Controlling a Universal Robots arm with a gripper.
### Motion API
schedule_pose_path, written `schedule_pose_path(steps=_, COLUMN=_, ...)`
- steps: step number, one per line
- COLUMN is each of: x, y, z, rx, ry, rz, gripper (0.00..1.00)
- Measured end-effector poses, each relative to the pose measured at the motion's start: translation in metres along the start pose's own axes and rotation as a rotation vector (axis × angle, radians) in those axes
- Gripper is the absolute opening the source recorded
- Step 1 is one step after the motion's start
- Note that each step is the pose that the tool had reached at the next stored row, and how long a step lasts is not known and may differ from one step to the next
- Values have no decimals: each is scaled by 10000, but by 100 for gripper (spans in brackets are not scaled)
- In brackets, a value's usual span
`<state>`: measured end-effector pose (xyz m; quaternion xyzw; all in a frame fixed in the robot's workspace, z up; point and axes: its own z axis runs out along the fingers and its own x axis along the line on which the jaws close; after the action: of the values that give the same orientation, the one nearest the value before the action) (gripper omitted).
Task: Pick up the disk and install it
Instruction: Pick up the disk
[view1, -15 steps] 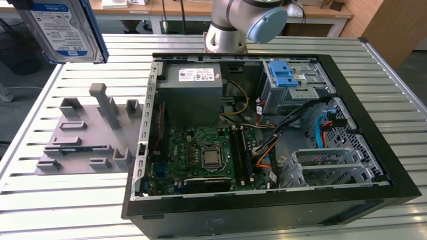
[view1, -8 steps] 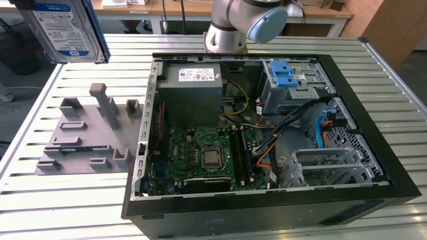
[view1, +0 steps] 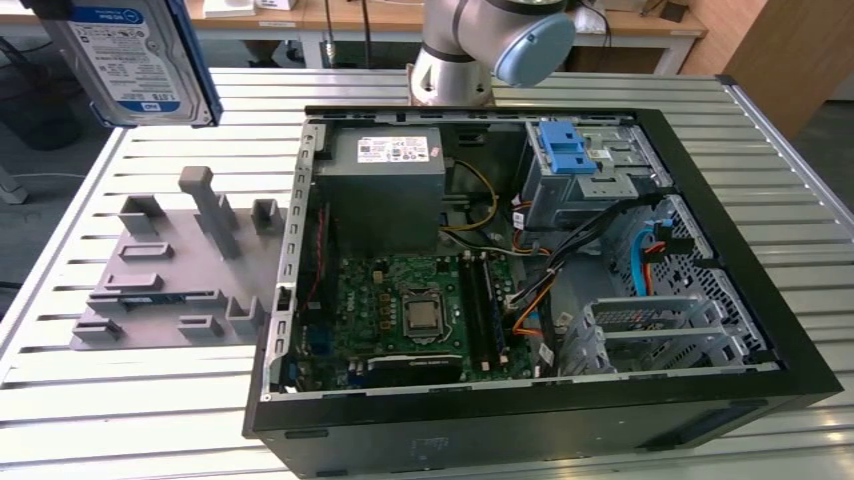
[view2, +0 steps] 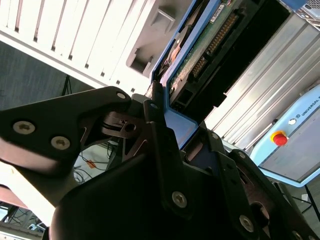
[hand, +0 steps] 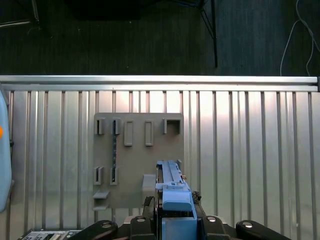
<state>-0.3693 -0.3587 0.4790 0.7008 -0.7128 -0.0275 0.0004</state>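
The disk (view1: 127, 60) hangs in the air at the exterior view's upper left, label facing the camera, blue rails along its sides, above the slatted table and away from the open computer case (view1: 534, 410). In the second wrist view my gripper (view2: 176, 126) is shut on the disk (view2: 200, 55), its dark fingers (view2: 155, 107) clamped against the blue rail, with the circuit-board side showing. The first wrist view looks down the disk (hand: 170, 182) edge-on, held by the gripper (hand: 175, 220) over the grey fixture plate (hand: 137, 165).
Inside the case stand the blue-latched drive bay (view1: 577, 160), the grey power supply (view1: 387, 185) and the motherboard (view1: 400, 310). A grey fixture plate (view1: 174, 270) with upright holders lies on the exterior view's left. The arm's base (view1: 454, 60) stands behind the case.
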Motion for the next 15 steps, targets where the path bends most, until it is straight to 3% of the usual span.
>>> schedule_pose_path(steps=15, x=-1, y=-65, z=-2, rx=1, ry=0, rz=0, gripper=37)
